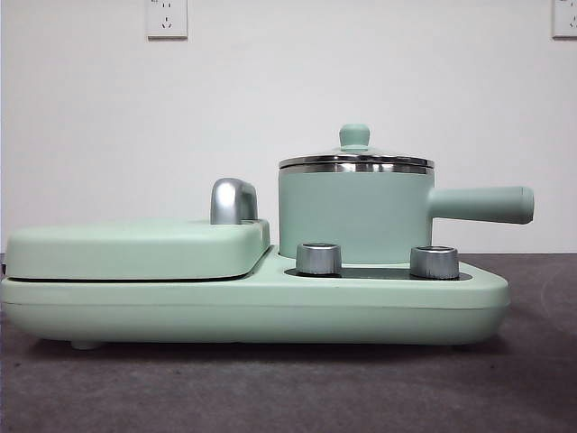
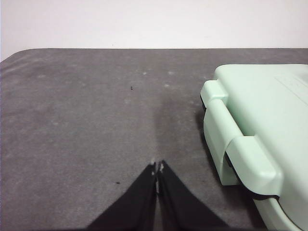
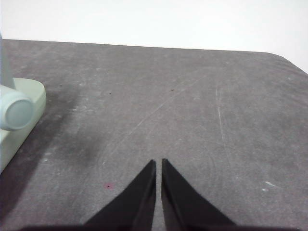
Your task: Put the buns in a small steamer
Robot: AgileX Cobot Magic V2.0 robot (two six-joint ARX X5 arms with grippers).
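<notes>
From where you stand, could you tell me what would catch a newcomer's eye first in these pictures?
The mint green small steamer stands out, lid on, its long handle pointing sideways, sitting on a matching green cooker base beside a flat lidded griddle. Both grippers, left and right, hang shut over bare grey table; no buns are in view.
</notes>
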